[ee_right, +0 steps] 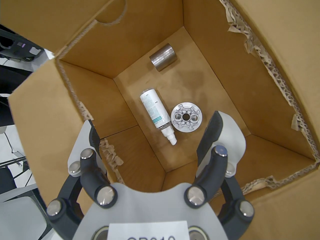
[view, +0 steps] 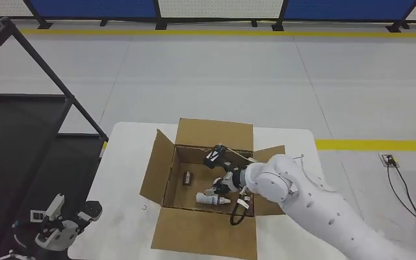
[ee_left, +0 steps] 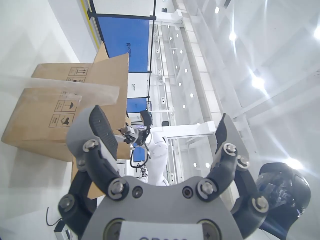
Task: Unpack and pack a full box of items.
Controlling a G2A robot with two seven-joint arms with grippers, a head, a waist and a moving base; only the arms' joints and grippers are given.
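An open cardboard box (view: pixel 214 133) stands on the white table (view: pixel 130 149). On its floor lie a short metal cylinder (ee_right: pixel 163 57) (view: pixel 188 177), a white spray bottle (ee_right: pixel 156 112) (view: pixel 211 199) on its side, and a round grey disc part (ee_right: pixel 186 117) right beside the bottle's nozzle end. My right gripper (ee_right: pixel 153 122) (view: pixel 220 187) hangs open inside the box (ee_right: pixel 225 63) mouth, above the bottle and disc, holding nothing. My left gripper (ee_left: pixel 160 116) (view: pixel 75 208) is open and empty, low beyond the table's left front corner, with the box (ee_left: pixel 50 116) off to one side.
The box's four flaps stand spread outward, their edges torn in places. A black metal frame (view: pixel 39 130) stands left of the table. The table has bare surface left of the box and a narrower strip on the right.
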